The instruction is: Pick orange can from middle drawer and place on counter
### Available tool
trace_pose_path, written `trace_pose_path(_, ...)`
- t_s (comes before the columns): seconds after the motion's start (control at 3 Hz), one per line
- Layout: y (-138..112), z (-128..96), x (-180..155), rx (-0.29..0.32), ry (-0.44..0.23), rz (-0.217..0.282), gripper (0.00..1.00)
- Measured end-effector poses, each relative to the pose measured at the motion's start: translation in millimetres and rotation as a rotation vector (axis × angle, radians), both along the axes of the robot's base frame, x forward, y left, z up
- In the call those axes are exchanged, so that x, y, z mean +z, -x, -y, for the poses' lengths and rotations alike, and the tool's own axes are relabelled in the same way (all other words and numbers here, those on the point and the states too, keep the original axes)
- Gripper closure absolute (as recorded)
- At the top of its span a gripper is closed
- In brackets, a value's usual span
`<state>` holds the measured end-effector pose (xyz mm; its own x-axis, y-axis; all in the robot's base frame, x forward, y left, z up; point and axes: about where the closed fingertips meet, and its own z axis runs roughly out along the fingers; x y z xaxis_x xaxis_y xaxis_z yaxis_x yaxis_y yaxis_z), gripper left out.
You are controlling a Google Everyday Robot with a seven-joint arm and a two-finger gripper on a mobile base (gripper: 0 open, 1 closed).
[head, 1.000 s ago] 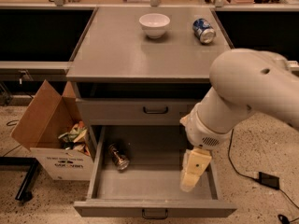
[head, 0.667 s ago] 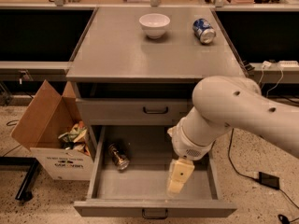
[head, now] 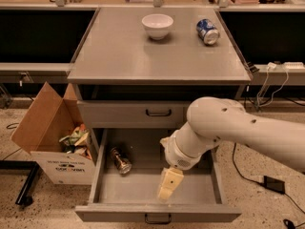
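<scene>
**the can lies off to the side of the gripper**

the biggest thing we see is the counter, the broad flat grey top of the metal drawer cabinet. next is the fat white robot arm, which comes in from the right of the picture and bends down. under it the middle drawer, a wide grey metal box with a flat floor, is pulled out. the drawer above it is shut.

a brown cardboard box full of scraps stands on the floor beside the cabinet. a round white bowl and a blue and white can sit on the counter, well apart.

the tan gripper hangs inside the middle drawer, near its front and about the middle. it holds nothing. we cannot tell if it is spread or pressed together.

the small shiny golden-orange drink can lies on its side on the drawer floor, near the left wall in the picture. the orange can is apart from the gripper, to the left and a bit further back. its long way runs mostly back to front, a little slanted. we think the gripper must go sideways to the can and grab it across the short way.
</scene>
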<state>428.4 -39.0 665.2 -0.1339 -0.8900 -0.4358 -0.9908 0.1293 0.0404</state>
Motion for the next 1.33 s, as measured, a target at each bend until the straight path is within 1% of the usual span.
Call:
trace_pose_path(0.33, -12.4, -24.8, -13.7, -0.001, -0.06, -0.022, 0.0)
trace_pose_path(0.67, -29.3, -57.9, -33.8, 0.003, -0.105, -0.055, 0.0)
trace_pose_path(1.0, -42.5, -88.5, -65.9, -0.01, -0.149, -0.11, 0.0)
trace_pose_path(1.33, -44.7, -88.8, -69.7, -0.013, -0.153, -0.109, 0.0)
